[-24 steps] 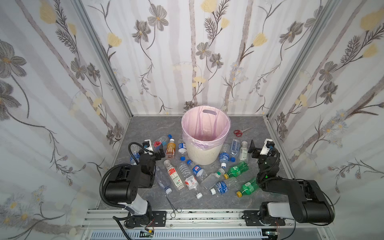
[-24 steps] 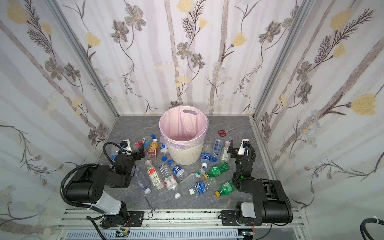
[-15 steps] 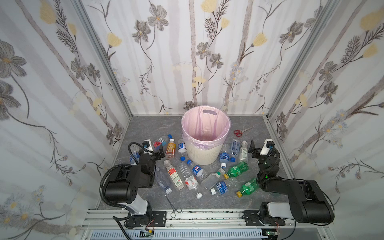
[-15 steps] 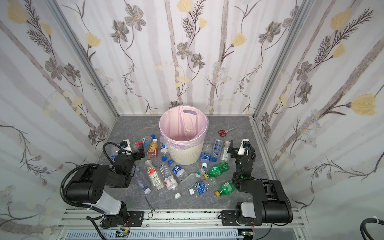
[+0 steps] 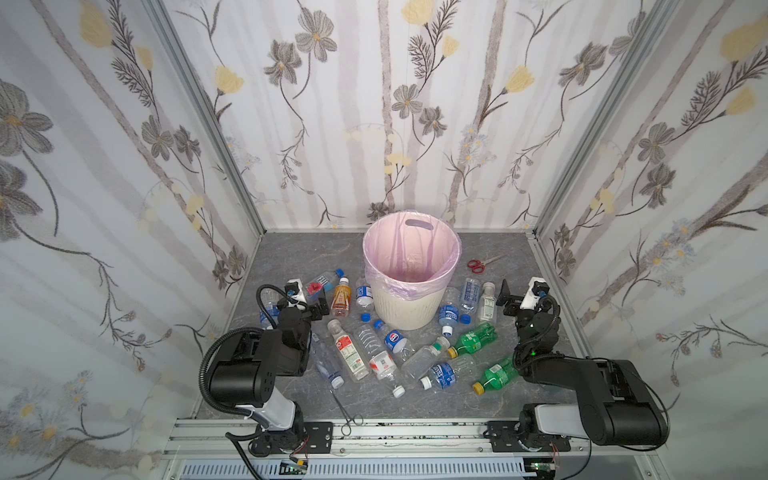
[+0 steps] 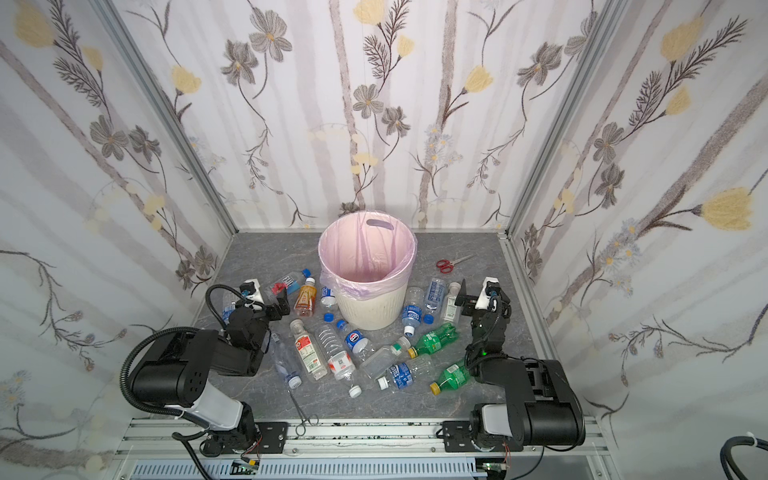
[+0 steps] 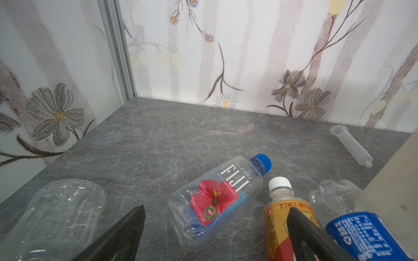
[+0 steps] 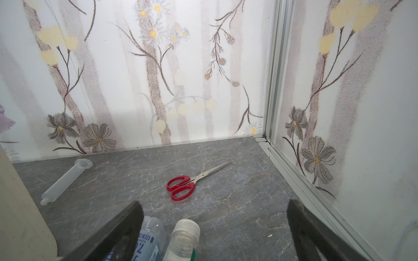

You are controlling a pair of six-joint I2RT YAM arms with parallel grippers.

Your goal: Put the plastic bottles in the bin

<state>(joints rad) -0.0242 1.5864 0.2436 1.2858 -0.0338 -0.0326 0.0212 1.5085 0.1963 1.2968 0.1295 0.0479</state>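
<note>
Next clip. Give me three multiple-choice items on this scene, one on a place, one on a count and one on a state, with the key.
1. Where do the scissors lie?
A. on the table, right of the bin
B. at the front rail
C. under the left arm

2. How many green bottles are in view?
A. one
B. two
C. four

3. How do the left gripper and right gripper stand?
A. both shut
B. left shut on a bottle
C. both open, holding nothing

Key: 1 A, both top views show them on the grey surface there. 2 B, two lie in front of the bin, to its right. 3 C, each wrist view shows the fingers wide apart, gripping nothing.
</note>
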